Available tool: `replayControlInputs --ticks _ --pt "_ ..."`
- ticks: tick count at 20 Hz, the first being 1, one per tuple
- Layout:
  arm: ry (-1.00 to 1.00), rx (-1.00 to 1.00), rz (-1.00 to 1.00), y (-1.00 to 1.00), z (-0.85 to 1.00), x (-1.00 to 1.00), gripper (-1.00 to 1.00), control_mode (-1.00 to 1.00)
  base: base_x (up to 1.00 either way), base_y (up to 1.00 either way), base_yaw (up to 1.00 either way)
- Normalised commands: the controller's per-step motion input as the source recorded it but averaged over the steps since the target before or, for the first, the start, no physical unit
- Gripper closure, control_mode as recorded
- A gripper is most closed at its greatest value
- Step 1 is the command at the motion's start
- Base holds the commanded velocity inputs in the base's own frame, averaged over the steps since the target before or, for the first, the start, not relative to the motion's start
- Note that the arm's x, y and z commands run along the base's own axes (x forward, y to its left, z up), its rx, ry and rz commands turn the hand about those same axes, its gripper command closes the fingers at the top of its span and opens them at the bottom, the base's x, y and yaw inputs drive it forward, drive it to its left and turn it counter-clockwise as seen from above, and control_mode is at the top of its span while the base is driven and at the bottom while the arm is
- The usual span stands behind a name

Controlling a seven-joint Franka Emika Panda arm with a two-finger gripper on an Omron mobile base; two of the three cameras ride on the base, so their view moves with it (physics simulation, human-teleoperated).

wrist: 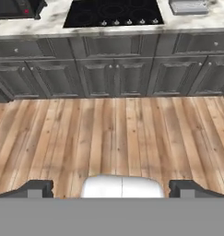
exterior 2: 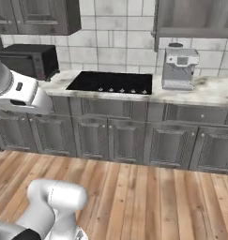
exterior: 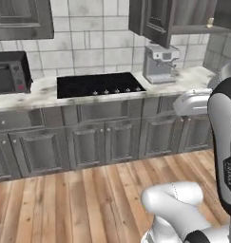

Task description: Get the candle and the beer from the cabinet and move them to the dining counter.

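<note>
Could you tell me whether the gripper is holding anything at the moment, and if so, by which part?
Nothing is held. In the hand view the gripper has its fingertips wide apart, with only a white part of the robot between them, and bare wooden floor and cabinets beyond.

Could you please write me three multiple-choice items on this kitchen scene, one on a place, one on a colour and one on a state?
1. Where does the coffee machine stand?
A. On the floor
B. On the marble worktop, right of the cooktop
C. Atop the microwave

2. What colour is the cooktop?
A. Black
B. White
C. Red

3. How is the end effector?
A. Shut on a bottle
B. Shut on a candle
C. Open and empty

Answers: 1 B, it sits on the marble beside the cooktop; 2 A, its glass top is black; 3 C, the fingertips stand wide apart with bare floor beyond.
</note>
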Motion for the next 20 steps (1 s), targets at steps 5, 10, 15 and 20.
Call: replayControlInputs --ticks 5,10,15,20 --pt "0.0 0.0 0.0 0.0 0.0 0.0 -1.0 1.0 0.98 -0.9 -0.02" --pt "0.0 0.0 0.0 0.0 0.0 0.0 -1.0 1.0 0.71 -1.0 0.0" --pt "0.0 0.0 0.0 0.0 0.0 0.0 -1.0 1.0 0.59 -0.95 0.0" --pt "0.0 0.0 0.0 0.0 0.0 0.0 -1.0 1.0 0.52 -0.78 0.0"
